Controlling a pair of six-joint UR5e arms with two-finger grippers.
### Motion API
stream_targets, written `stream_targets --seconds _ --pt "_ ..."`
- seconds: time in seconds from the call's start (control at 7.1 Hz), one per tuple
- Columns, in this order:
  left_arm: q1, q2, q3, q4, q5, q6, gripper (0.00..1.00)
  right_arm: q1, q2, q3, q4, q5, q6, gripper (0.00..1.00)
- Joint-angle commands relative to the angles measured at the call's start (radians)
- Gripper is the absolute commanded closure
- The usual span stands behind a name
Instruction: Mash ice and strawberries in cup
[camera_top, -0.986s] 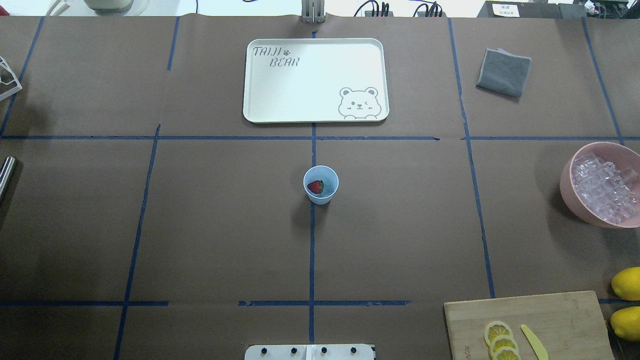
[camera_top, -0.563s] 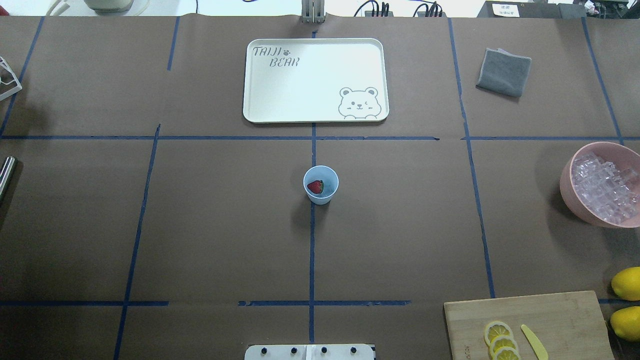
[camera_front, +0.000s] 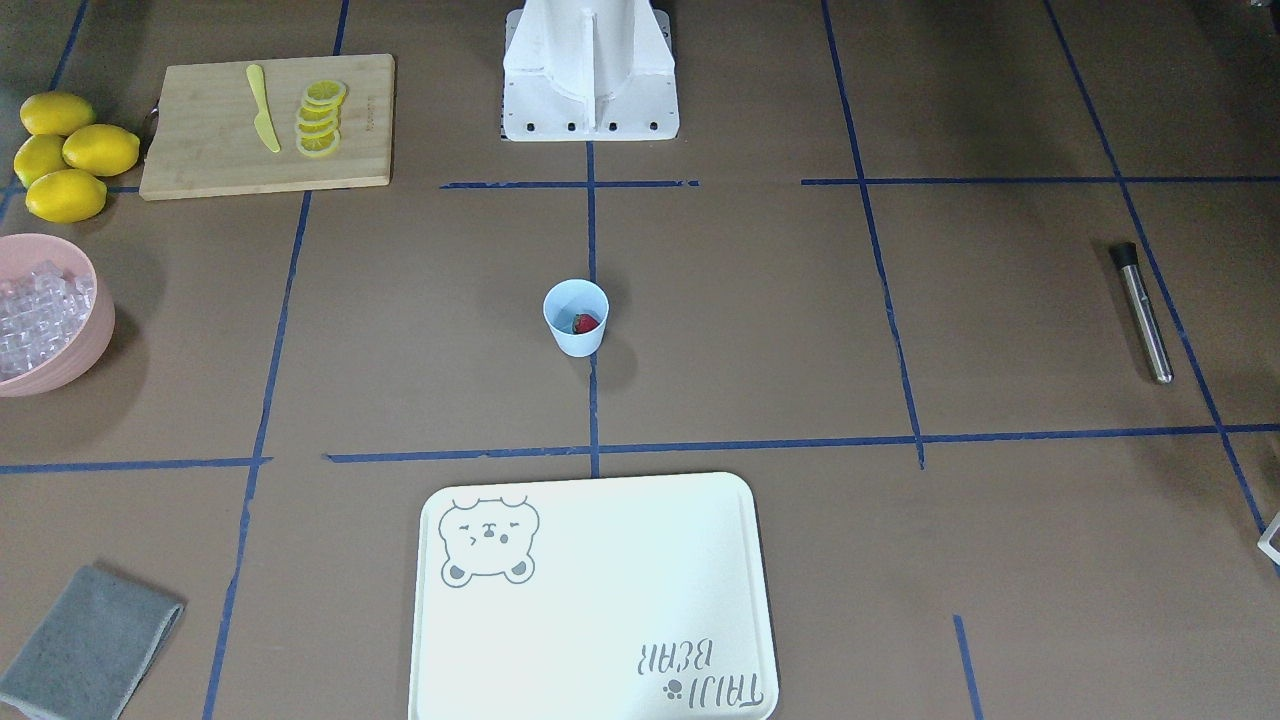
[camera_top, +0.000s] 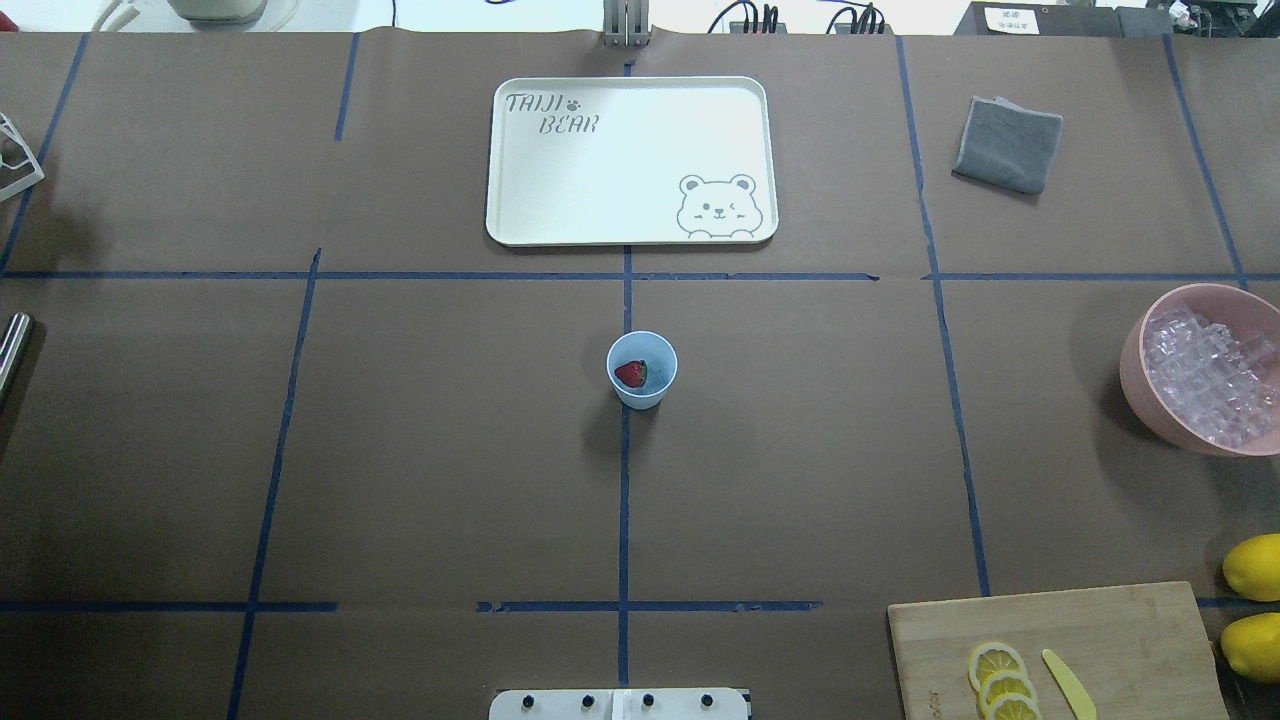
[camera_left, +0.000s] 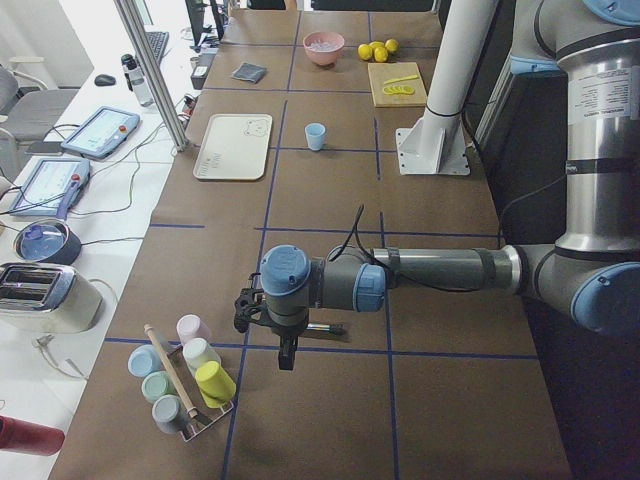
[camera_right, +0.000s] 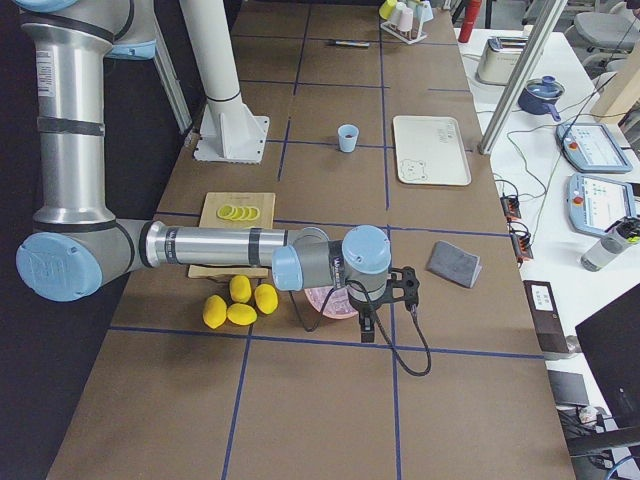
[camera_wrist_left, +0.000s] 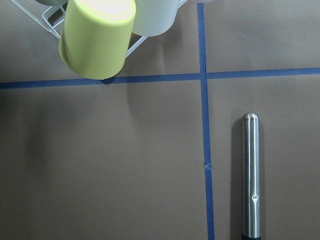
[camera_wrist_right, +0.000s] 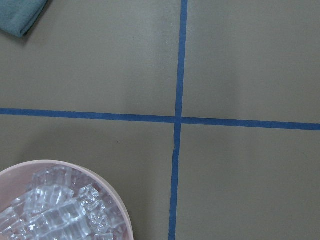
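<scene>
A small pale-blue plastic cup (camera_top: 641, 370) stands upright at the middle of the brown-papered table (camera_top: 420, 450), on the centre line of blue tape. One small red strawberry (camera_top: 630, 374) lies in its bottom. The clear, glassy ice cubes (camera_top: 1205, 375) are heaped in a large round pink bowl (camera_top: 1130, 372) at the table's right edge, well apart from the cup. Beyond the cup, on the far side, lies a white rectangular tray with a bear drawing (camera_top: 630, 160), and far right of it a folded grey cloth (camera_top: 1008, 143). At the near right a bamboo cutting board (camera_top: 1120, 630) carries yellow lemon slices (camera_top: 1000, 680) and a yellow plastic knife (camera_top: 1068, 684), with whole yellow lemons (camera_top: 1255, 567) just beside it. A slim steel muddler with a black end (camera_front: 1143, 312) lies flat at the left side. The left gripper (camera_left: 285, 350) hangs over that muddler, near a wire rack of pastel cups (camera_left: 190, 385). The right gripper (camera_right: 368, 328) hangs over the rim of the pink bowl. Both grippers' jaws stand fully open, and nothing is seen held in either.
</scene>
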Motion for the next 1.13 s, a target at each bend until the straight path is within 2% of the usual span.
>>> stream_targets --seconds 0.0,0.42,0.99 --pt "0.000 -0.002 0.000 0.000 0.001 0.000 0.00 0.000 0.002 -0.012 0.000 0.010 0.001 0.01" --pt "0.000 -0.002 0.001 0.000 -0.001 -0.002 0.00 0.002 -0.003 -0.012 -0.004 0.046 0.003 0.01" --pt "0.001 -0.002 0.003 -0.003 -0.001 -0.002 0.00 0.002 -0.006 -0.010 -0.003 0.045 0.003 0.01"
